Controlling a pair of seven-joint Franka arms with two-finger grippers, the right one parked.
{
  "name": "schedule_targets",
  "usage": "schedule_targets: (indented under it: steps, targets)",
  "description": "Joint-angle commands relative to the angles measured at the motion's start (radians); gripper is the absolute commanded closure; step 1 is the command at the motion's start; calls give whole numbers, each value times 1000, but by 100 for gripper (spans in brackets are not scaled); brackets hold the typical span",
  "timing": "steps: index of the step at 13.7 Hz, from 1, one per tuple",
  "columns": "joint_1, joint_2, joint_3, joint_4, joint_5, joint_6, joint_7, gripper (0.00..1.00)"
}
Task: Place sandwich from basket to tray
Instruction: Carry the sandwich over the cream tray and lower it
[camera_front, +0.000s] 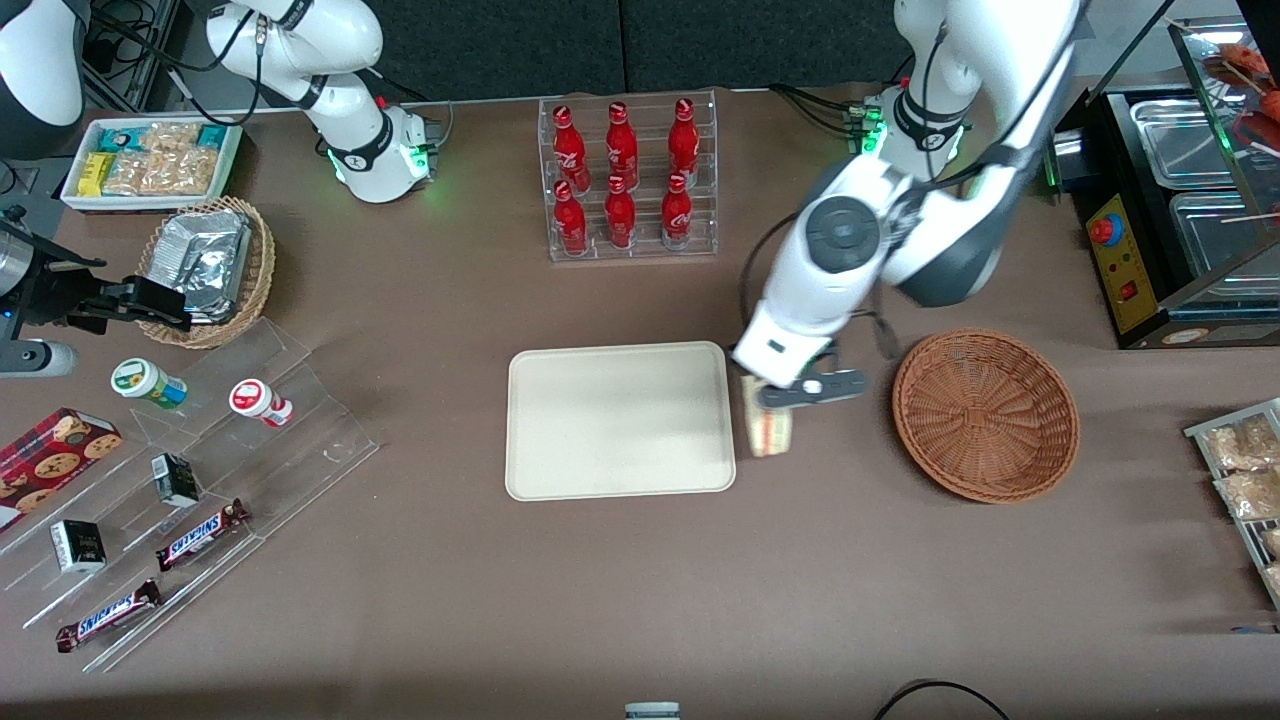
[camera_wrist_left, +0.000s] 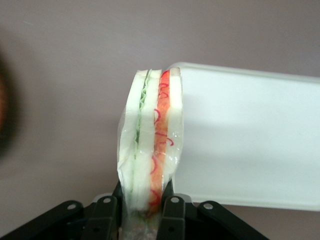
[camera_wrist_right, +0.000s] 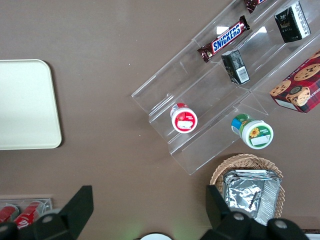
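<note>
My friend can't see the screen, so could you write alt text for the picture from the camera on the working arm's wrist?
A wrapped sandwich of white bread with green and red filling, held upright between the black jaws of the gripper. It hangs over brown table, right beside the rounded corner of a cream tray, not yet above it.

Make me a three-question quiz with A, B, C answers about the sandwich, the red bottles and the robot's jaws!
1. Where is the sandwich?
A. in the basket
B. held between the basket and the tray
C. flat on the tray

2. How many red bottles stand in the rack?
A. four
B. six
C. nine

3. The gripper jaws are:
A. wide open
B. shut on the sandwich
C. shut on nothing

Answers: B, it hangs at the tray's edge; B, two rows of three; B, the wrist view shows both fingers pressing it.
</note>
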Motion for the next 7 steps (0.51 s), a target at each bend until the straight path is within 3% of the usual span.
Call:
schedule_targets:
  steps: [1, 7]
  targets:
    - [-73, 131, 11, 136, 59, -12, -43, 70]
    - [-162, 279, 11, 216, 151, 69, -169, 70]
